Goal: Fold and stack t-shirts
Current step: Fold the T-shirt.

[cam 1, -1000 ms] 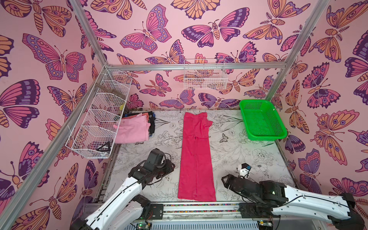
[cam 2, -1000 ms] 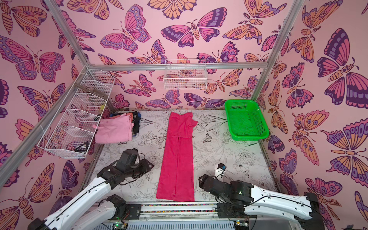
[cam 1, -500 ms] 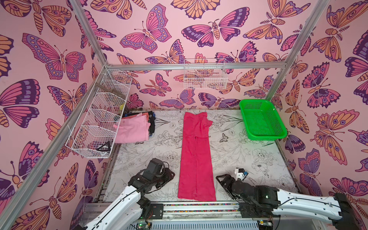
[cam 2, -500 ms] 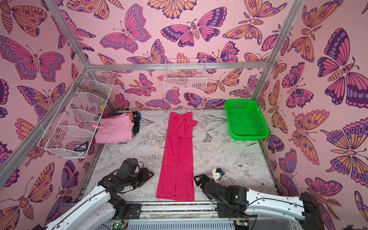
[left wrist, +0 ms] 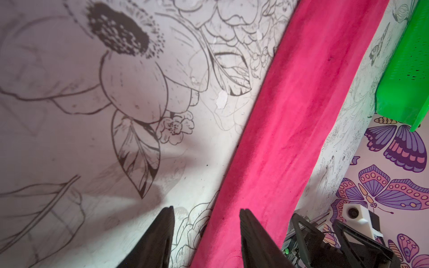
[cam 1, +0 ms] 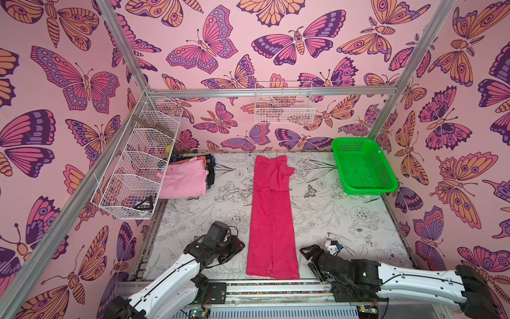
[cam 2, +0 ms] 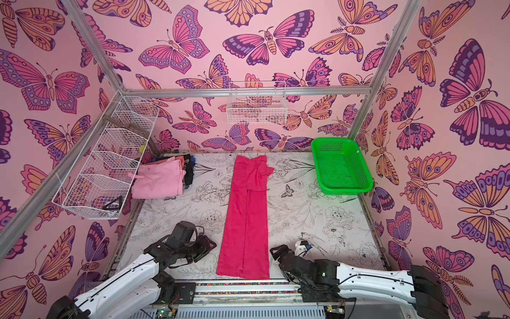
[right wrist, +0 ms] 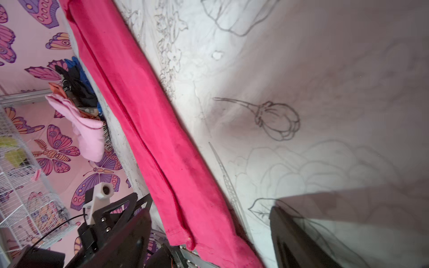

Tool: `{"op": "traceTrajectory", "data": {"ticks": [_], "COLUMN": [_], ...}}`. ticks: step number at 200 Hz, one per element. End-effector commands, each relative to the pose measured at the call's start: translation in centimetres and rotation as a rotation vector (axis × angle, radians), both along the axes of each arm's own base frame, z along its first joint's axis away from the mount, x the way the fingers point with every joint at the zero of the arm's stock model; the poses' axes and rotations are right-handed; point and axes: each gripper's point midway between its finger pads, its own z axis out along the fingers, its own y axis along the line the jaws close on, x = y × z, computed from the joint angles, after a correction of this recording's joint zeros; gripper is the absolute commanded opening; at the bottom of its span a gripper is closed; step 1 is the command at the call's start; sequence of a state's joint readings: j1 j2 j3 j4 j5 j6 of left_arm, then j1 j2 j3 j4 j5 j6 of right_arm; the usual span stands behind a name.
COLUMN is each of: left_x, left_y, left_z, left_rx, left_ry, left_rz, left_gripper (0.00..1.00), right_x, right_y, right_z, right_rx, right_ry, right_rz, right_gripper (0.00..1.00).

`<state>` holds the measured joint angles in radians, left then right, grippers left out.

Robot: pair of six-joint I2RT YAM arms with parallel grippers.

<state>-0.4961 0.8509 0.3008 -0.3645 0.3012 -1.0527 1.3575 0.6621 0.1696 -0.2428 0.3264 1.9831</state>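
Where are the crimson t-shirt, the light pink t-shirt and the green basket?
crimson t-shirt (cam 1: 271,221), a top view, middle of the strip.
light pink t-shirt (cam 1: 183,181), a top view, upper face.
green basket (cam 1: 369,190), a top view, near rim.

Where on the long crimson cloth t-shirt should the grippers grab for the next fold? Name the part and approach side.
Probably grip the crimson cloth t-shirt by its near hem, at both corners: left gripper from the shirt's left edge, right gripper from its right. It lies flat as a narrow strip running away from the robot, and both open grippers sit low beside those corners.
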Motion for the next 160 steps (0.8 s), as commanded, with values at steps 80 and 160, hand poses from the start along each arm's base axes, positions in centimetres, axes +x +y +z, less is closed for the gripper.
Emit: {"op": "traceTrajectory", "data": {"ticks": [80, 160], "left_x": [1.7, 0.3], "left_y": [-2.6, -2.4], "left_z": [-0.2, 0.1], "left_rx": [-0.038, -0.051], "left_ry": [0.046, 0.088], "left_rz": [-0.071, -0.092], "left_gripper": [0.51, 0.5], "right_x": [-3.7, -5.8], "right_y": [-2.0, -4.4], "right_z": [-2.7, -4.2], "right_rx": [-0.112, -0.242], "right_ry": [0.227, 0.296], "right_rz": [0.046, 0.142], "right_gripper": [0.81, 0.81]}}
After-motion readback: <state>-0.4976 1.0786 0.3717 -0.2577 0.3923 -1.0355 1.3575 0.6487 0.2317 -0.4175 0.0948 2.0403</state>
